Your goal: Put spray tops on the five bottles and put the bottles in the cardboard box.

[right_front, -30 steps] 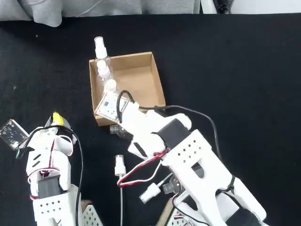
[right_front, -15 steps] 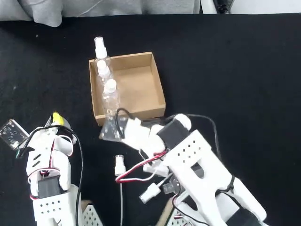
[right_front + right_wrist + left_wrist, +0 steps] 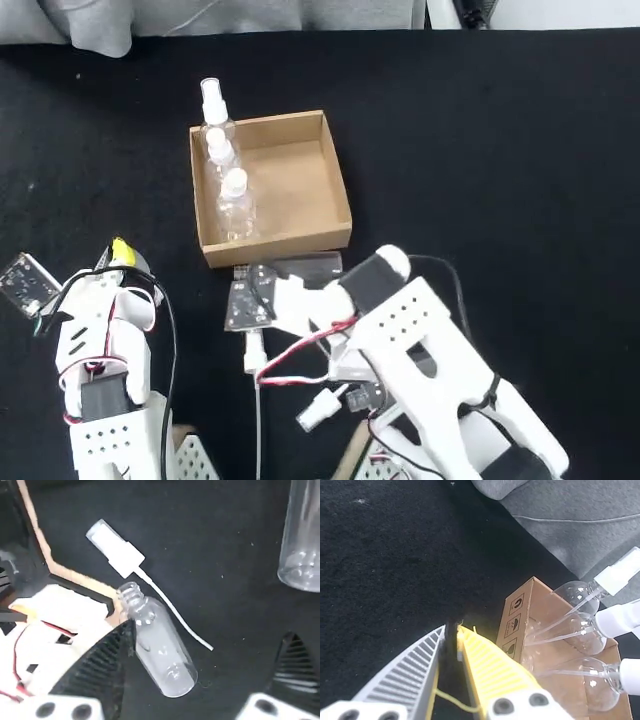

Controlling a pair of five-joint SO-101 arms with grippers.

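Note:
The cardboard box point(image 3: 300, 180) holds three clear bottles with white spray tops along one wall point(image 3: 235, 200), also seen in the left wrist view point(image 3: 572, 630). My right gripper point(image 3: 250, 290) hangs open over the table just in front of the box. Between its fingers point(image 3: 210, 635) lies a capless bottle point(image 3: 157, 647) beside a loose spray top point(image 3: 117, 550) with its tube. A second capless bottle point(image 3: 302, 535) lies farther off. My left gripper point(image 3: 451, 630) is shut on nothing, low at the table's front left point(image 3: 120, 250), short of the box point(image 3: 522, 615).
A spray top point(image 3: 253, 350) with a long tube lies in front of the box. Another spray top point(image 3: 320, 408) and a bottle point(image 3: 360, 398) sit by the right arm's base. Grey cloth point(image 3: 90, 20) lies along the table's far edge.
My right gripper drew back out over the front wall and came down open over the loose bottle. The left arm has not moved.

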